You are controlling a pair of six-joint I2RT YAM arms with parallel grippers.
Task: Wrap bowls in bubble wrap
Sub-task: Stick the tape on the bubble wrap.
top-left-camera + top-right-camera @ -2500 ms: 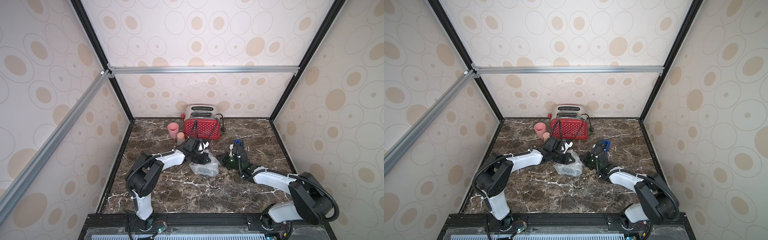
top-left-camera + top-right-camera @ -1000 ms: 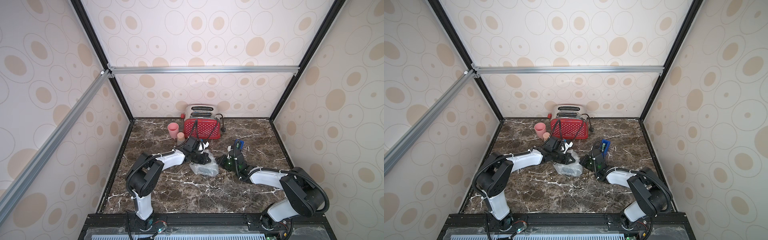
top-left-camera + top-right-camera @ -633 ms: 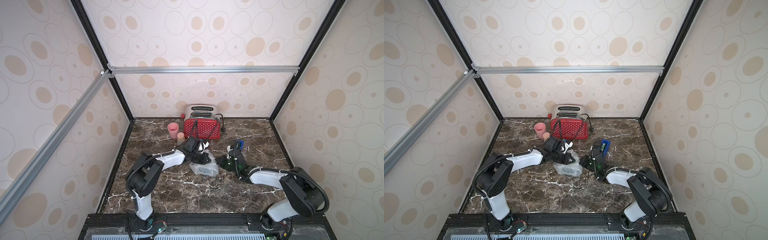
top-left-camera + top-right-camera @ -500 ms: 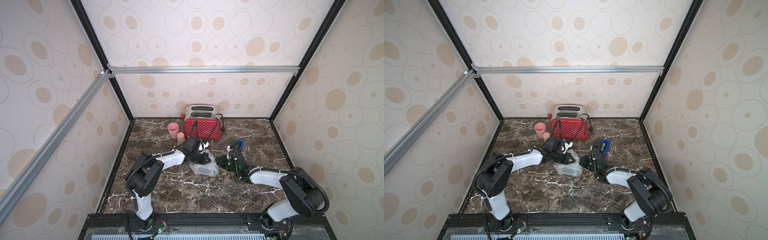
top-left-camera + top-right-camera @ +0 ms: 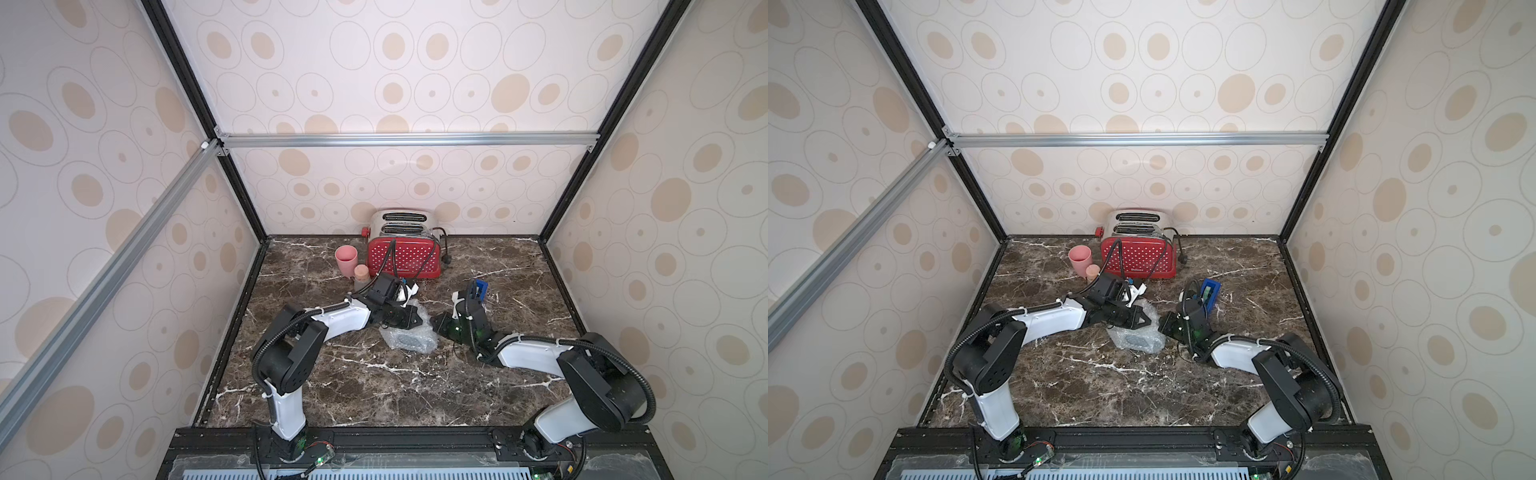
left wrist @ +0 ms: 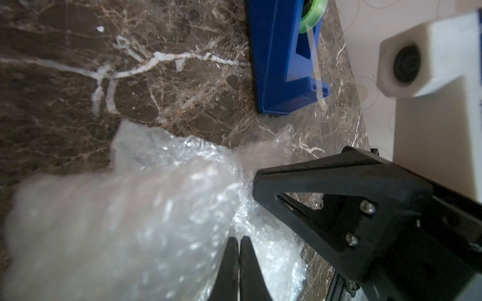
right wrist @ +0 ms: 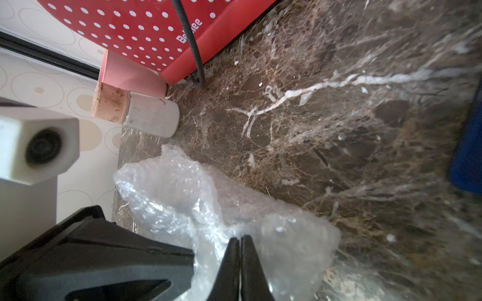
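Observation:
A crumpled bundle of clear bubble wrap (image 5: 409, 338) (image 5: 1136, 338) lies mid-table. The bowl is hidden inside it; only a dim grey shape shows through the film. My left gripper (image 5: 417, 323) (image 5: 1148, 320) reaches the bundle's top from the left, and my right gripper (image 5: 433, 322) (image 5: 1162, 326) meets it from the right, the two tips close together. In the left wrist view the left gripper (image 6: 238, 238) is shut with a crease of wrap (image 6: 130, 208) running to its tips. The right gripper (image 7: 240, 237) is shut where the wrap (image 7: 208, 208) gathers.
A red dotted toaster (image 5: 403, 253) stands at the back wall, its cord trailing forward. A pink cup (image 5: 346, 258) and a corked jar (image 5: 360, 277) stand left of it. A blue tape dispenser (image 5: 478, 291) (image 6: 281, 65) sits just behind my right wrist. Walls close three sides.
My right gripper has come down a little at the wrap's right side. The left arm and the bundle have stayed put.

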